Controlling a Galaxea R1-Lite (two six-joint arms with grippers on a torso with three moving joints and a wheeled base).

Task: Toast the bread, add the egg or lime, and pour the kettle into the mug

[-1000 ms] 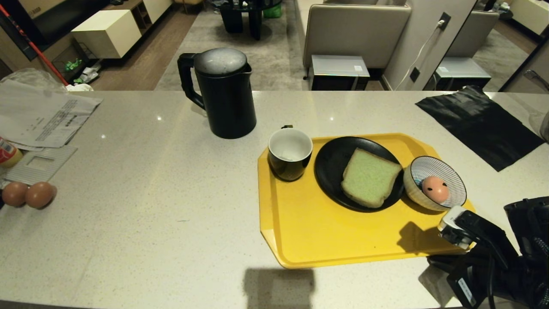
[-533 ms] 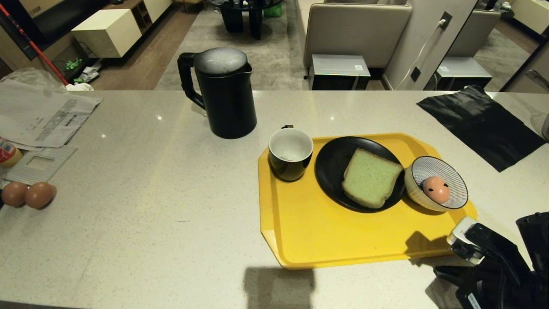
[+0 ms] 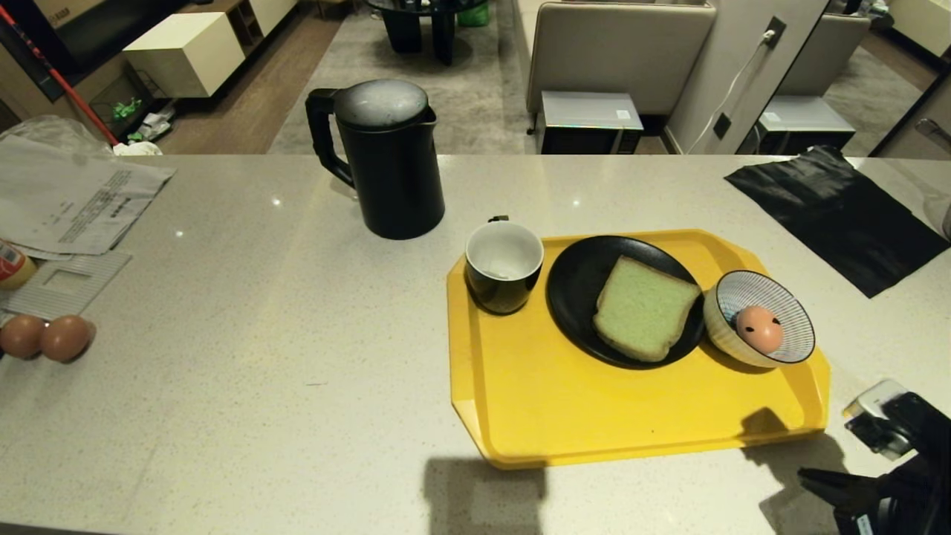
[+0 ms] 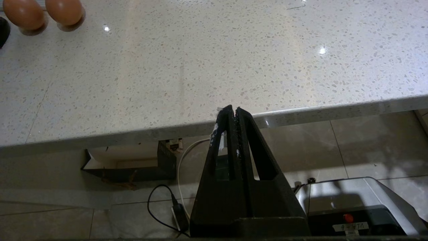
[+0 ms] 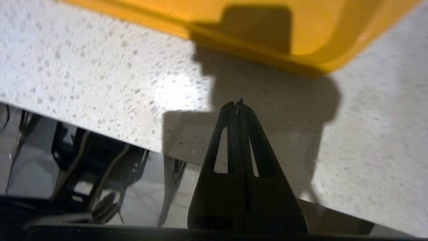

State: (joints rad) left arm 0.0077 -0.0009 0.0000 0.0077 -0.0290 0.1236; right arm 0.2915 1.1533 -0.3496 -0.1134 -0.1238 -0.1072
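Head view, right hand pulled back off yellow tray

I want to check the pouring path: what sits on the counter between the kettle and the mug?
Nothing: in the head view only a bare strip of counter separates the kettle from the mug, which stands on the yellow tray's far left corner.
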